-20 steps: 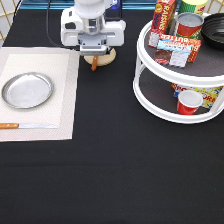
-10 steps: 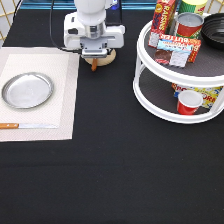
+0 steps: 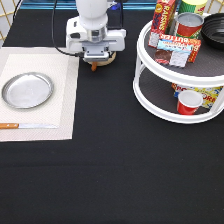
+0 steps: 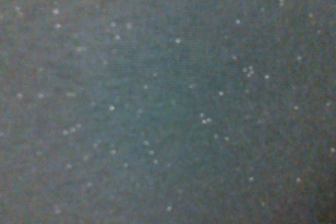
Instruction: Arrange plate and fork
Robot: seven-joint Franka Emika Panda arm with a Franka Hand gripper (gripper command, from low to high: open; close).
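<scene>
Black tablecloth (image 3: 115,170) is seen beneath the gripper (image 3: 95,63), whose finger state cannot be determined. Toward the exterior view's bottom-left of it, the plate (image 3: 27,90) lies flat on a placemat (image 3: 62,85).

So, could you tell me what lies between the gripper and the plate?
In the exterior view, only black tabletop and the placemat's pale edge lie between the gripper and the plate.

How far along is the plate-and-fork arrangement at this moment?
The plate already lies on the placemat, with a knife below it. The gripper is low over a tan wooden disc beside the mat. No fork shows on the mat.
</scene>
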